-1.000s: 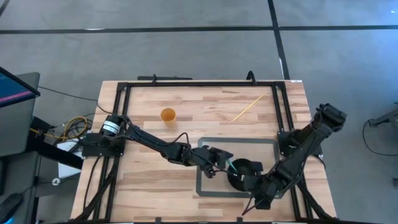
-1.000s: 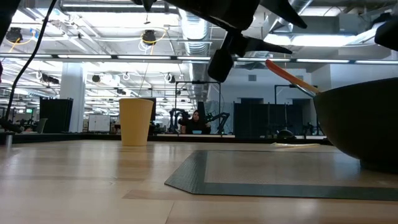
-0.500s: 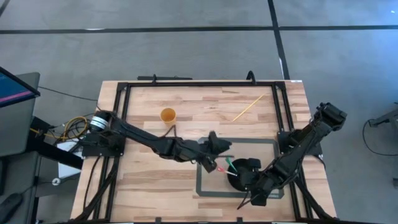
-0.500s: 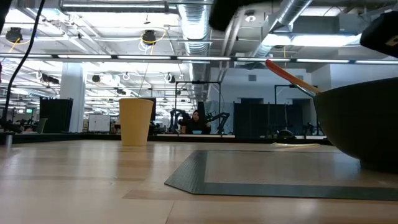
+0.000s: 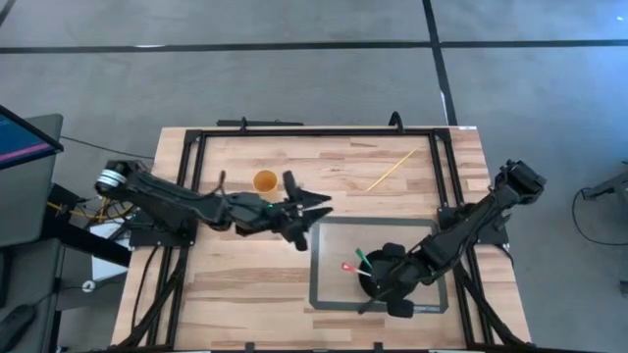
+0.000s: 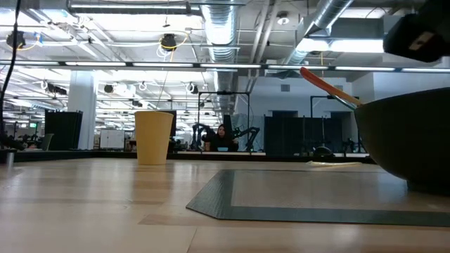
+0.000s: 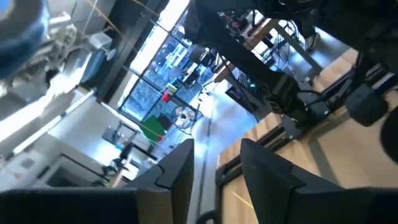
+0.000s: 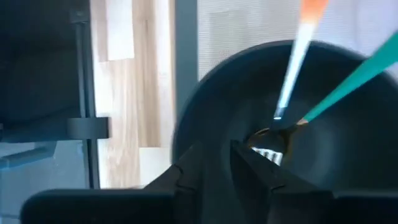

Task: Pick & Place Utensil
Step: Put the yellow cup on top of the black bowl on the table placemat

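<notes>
A black bowl [image 5: 385, 263] stands on a grey mat [image 5: 329, 294] and fills the low view's right side [image 6: 411, 140]. An orange-handled utensil [image 5: 347, 266] [image 8: 297, 59] [image 6: 325, 84] and a green-handled one [image 5: 361, 257] [image 8: 348, 81] stand in it, heads down, handles leaning out over the rim. My right gripper [image 5: 381, 291] [image 8: 214, 165] hovers over the bowl's near rim, fingers a little apart, empty. My left gripper [image 5: 312, 218] [image 7: 214, 168] is open and empty, raised beyond the mat's far-left corner.
A yellow cup [image 5: 265, 180] [image 6: 153, 137] stands upright on the far left part of the table. A thin wooden stick [image 5: 392, 169] lies near the far right corner. Black frame rails [image 5: 314, 130] run along the table's edges.
My left gripper has risen out of the low view and drawn back from above the bowl toward the table's far left, past the mat's corner. The right gripper has crept a little toward the bowl. The utensils stay in the bowl.
</notes>
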